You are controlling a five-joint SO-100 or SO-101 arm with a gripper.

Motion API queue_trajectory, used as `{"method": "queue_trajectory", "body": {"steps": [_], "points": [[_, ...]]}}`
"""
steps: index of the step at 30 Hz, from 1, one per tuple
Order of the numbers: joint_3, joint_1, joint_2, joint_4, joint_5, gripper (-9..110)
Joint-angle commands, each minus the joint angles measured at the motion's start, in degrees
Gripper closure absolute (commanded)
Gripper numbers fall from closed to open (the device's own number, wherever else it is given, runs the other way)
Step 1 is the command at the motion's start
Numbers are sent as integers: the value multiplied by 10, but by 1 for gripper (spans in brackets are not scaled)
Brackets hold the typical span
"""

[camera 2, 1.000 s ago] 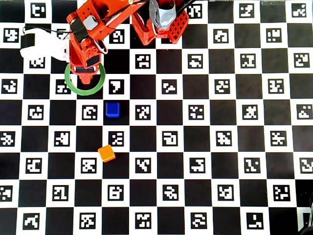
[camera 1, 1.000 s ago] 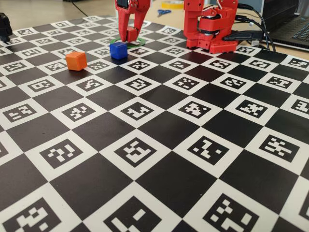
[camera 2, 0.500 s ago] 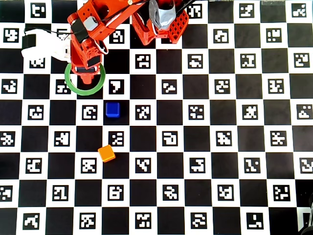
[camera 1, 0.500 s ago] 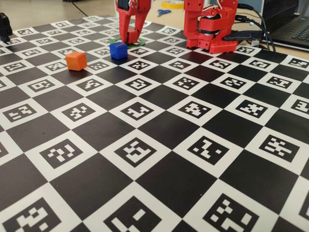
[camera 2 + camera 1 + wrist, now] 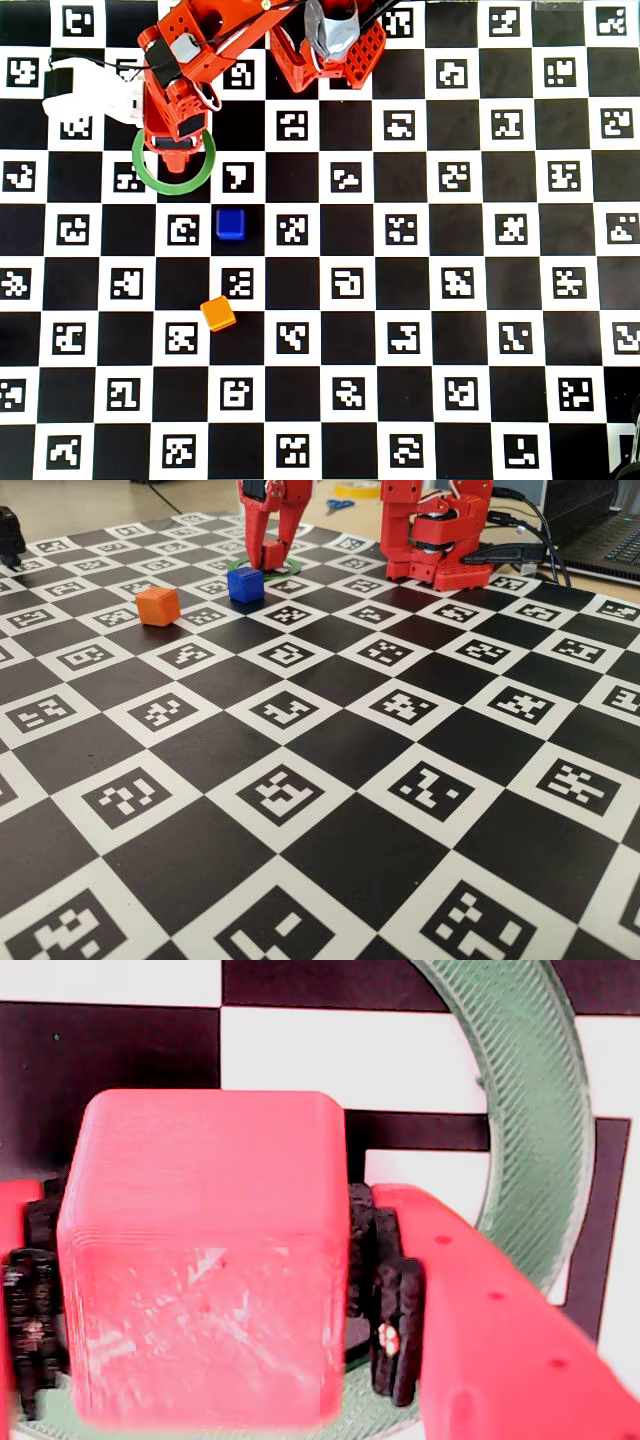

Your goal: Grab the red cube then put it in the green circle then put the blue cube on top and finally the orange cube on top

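red cube (image 5: 205,1260) sits right between the jaws, inside the green circle (image 5: 535,1130). the wrist view shows black pads (image 5: 395,1330) at both side faces of the cube with the ring's arc curving around on the right and passing under the cube's near edge. so the cube is over the ring's interior, slightly toward one side of it rather than dead centre, by my read. jaws narrow, closed on the cube; can't tell from these views whether it's resting on the checkerboard mat (image 5: 330,780) or just off it.

gripper (image 5: 268,552) points almost straight down in the fixed view, fingers either side of the cube over the ring (image 5: 285,564). overhead view has the arm reaching from its base (image 5: 330,45) out to the left, wrist stacked over the ring (image 5: 175,185), cube mostly hidden beneath it.

the relation that matters next: blue cube (image 5: 231,223) lies just beyond the ring, below and right of it in the overhead view, near but not touching. orange cube (image 5: 218,313) is further along the same way, well apart from the ring. cubes have no long axis; blue looks square to the grid, orange slightly rotated.

judgement: first placement nearly done. next needs a release, a lift clear, then a short hop to blue.
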Motion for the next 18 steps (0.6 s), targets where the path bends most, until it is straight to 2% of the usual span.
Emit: {"method": "queue_trajectory", "body": {"steps": [1, 18], "points": [[-3, 4, 14, 1, -4, 71], [-40, 6, 41, 56, 4, 53]]}}
